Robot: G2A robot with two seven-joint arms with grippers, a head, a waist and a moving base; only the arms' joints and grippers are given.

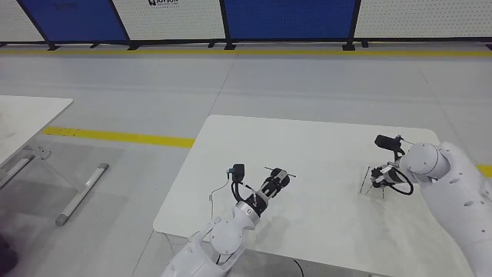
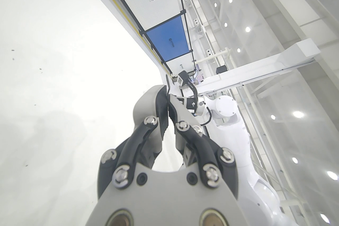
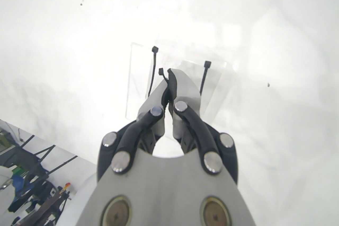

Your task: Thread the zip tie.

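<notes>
The right claw (image 3: 168,78) was clamped shut on the zip tie (image 3: 161,71), and what a slim catch that was. The strap ran down between the two fingers, and its little square head poked out just past the tips. Just beyond those tips stood a clear stand (image 3: 132,84) on the white bench (image 3: 53,25). A spare tie (image 3: 153,68) was upright just to one side of the fingers and a second spare tie (image 3: 204,77) just to the other, both heads up. Whether the held tie was free of the stand or seated in it, I couldn't tell.

Well apart from that claw, the left claw (image 2: 167,96) hung over the bench with its fingers pressed together. A thin dark sliver stuck out beyond its tips, but I couldn't say what it was.

Now the handling, as I judged it. This tie would be feather-light, thin and whippy, smooth plastic that could slide or twist in a pinch. The head was the stiff part, so a hold close behind it should steady the eye. The other claw would want the tail near its tip, so it didn't buckle going in. Threading looked not yet begun.
</notes>
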